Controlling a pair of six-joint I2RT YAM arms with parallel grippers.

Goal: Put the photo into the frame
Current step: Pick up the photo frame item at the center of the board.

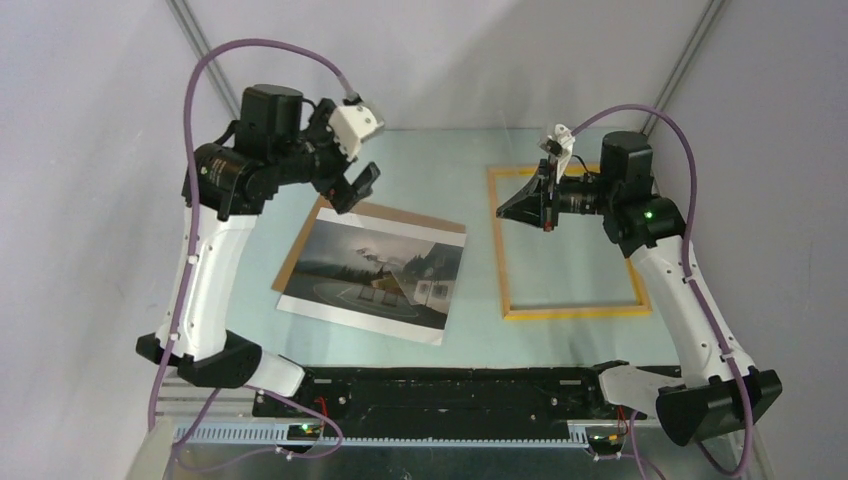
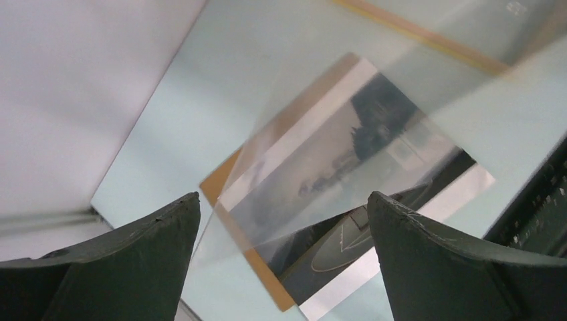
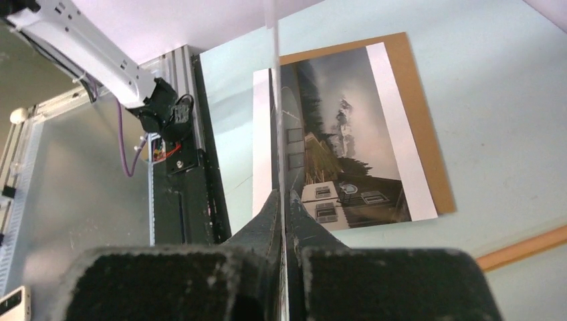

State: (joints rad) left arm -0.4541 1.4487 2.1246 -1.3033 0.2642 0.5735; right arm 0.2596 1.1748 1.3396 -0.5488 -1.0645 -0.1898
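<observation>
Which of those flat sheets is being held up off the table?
The clear pane, pinched edge-on in the right gripper. The photo lies on the brown board, and the frame lies flat on the table.

Clear pane (image 2: 334, 154), pinched in right tool (image 3: 282, 207), hangs above photo (image 1: 375, 275): bars approach from above. Bare counter (image 1: 455, 165) between photo and frame (image 1: 570, 312) passable.

You have a pale blue-green table (image 1: 430, 160) before you, closed in by plain white walls (image 1: 80, 200), grey metal struts (image 1: 190, 30) in the far corners.
</observation>
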